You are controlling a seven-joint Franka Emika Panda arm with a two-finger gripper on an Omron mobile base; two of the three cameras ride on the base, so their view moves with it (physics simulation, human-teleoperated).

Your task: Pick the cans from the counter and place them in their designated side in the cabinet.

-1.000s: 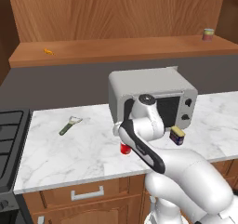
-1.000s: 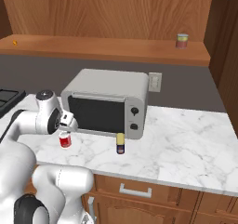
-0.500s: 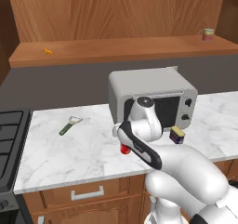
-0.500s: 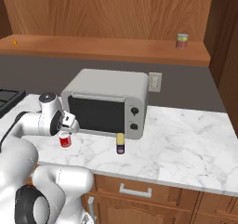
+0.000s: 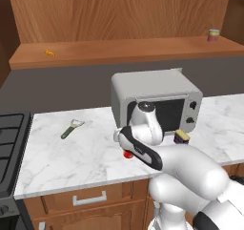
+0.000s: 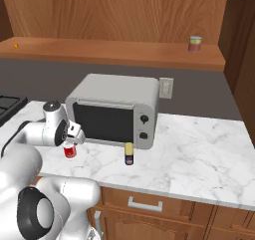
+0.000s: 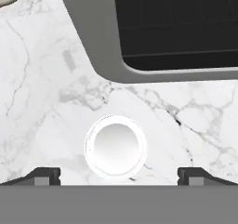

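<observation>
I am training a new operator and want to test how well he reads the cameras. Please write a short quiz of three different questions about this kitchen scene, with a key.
1. True or false: the gripper is open above the red can.
2. Where does the dark blue can stand?
A. on the cabinet shelf
B. on the counter in front of the microwave
C. on the stove
3. Fill in: the pale greenish can stands at the ______ end of the cabinet in the right base view.

Key: 1 true; 2 B; 3 right.
</observation>
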